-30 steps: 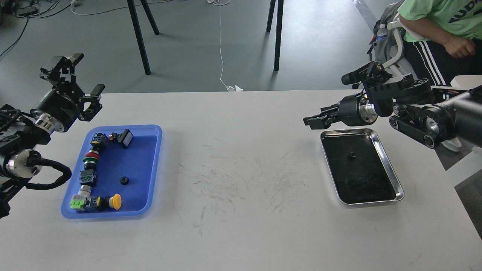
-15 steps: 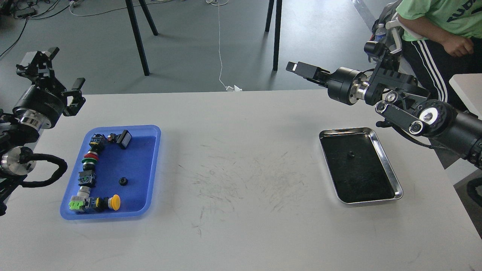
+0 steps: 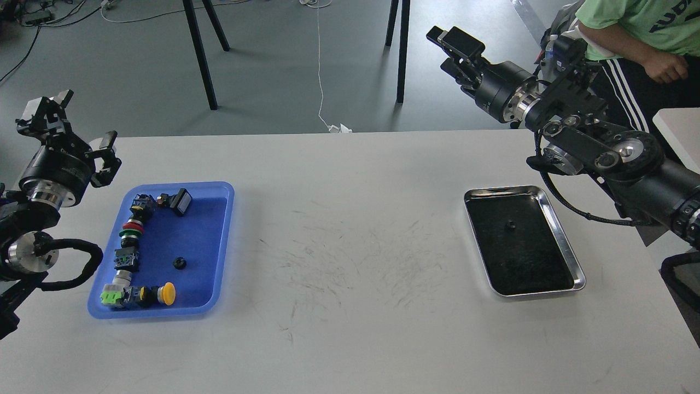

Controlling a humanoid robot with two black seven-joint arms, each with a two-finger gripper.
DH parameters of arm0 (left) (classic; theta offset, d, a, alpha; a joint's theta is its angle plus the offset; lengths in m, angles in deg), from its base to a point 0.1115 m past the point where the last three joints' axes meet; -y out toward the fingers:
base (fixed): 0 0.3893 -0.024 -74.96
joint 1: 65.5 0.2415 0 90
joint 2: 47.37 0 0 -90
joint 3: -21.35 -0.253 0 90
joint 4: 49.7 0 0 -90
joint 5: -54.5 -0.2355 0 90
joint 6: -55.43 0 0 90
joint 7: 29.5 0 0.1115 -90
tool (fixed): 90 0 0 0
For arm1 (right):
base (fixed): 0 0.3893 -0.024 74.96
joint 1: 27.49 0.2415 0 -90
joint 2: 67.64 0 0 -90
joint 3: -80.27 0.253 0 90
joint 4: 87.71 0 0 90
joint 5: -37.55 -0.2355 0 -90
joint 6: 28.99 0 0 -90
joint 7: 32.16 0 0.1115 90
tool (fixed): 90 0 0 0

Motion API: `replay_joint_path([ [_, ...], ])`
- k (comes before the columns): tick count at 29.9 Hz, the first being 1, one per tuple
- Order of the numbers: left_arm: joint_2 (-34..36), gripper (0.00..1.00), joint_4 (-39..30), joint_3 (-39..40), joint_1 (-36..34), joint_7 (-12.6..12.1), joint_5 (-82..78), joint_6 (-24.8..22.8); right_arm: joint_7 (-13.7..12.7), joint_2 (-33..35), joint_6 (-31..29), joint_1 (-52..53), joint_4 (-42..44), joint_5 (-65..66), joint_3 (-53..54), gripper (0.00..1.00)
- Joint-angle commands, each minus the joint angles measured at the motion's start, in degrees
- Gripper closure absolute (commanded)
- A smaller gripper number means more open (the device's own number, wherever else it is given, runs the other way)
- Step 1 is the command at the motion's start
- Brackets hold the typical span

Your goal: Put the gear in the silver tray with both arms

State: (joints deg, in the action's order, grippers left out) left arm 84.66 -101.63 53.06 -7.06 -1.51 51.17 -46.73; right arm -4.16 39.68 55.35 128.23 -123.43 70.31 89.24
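since one small gear (image 3: 511, 225) already lies in the silver tray (image 3: 569, 256) at our 3 o'clock, we judge the next move is lowering our empty, wide-open left gripper (image 3: 65, 131) onto the other gear (image 3: 179, 263) in the blue tray (image 3: 224, 241) at 9 o'clock, while our right gripper (image 3: 454, 46), jaws unreadable, hangs high.

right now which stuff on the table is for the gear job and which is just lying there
For the job:
- silver tray
- small black gear already in it
- black gear in the blue tray

Just lying about:
- yellow push button
- other switch parts
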Motion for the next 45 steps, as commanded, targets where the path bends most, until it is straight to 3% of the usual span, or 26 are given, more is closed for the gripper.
replay_joint_path([
  [1,4.36,0.02,-8.33,-6.56,-3.06,0.0,-11.92,-1.11,0.0,0.0,0.82,-1.12,-0.05,-2.7,0.09,0.08],
  [5,7.79,0.02,-14.68,-12.46,-4.47,0.0,-26.27,2.66,0.0,-0.35,1.44,-1.83,-0.32,-2.79,0.18,0.08],
  [12,10.7,0.01,-20.31,-17.82,-5.88,0.0,-44.45,3.37,0.0,-1.23,1.52,-3.76,-0.32,-2.79,3.16,0.08],
  [15,11.41,0.01,-20.83,-19.31,-5.89,0.0,-55.71,5.74,0.0,-1.23,1.52,-5.25,-0.4,-2.79,5.27,0.07],
  [22,10.97,0.02,-20.31,-24.41,-5.27,0.0,-62.32,13.91,0.0,-1.14,1.52,-7.45,-0.32,-2.79,7.38,0.07],
  [26,11.14,0.02,-19.26,-25.56,-4.83,0.0,-62.32,22.17,0.0,-1.05,1.52,-7.89,-0.32,-2.79,7.82,0.06],
  [37,16.24,0.02,-18.46,-30.74,-4.92,0.0,-73.39,23.24,0.0,-1.05,1.44,-8.33,-0.23,-2.79,7.82,0.06],
  [45,15.71,0.03,-17.68,-33.21,-5.0,0.0,-78.41,25.78,0.0,-1.23,1.52,-8.51,-0.31,-2.79,7.82,0.06],
])
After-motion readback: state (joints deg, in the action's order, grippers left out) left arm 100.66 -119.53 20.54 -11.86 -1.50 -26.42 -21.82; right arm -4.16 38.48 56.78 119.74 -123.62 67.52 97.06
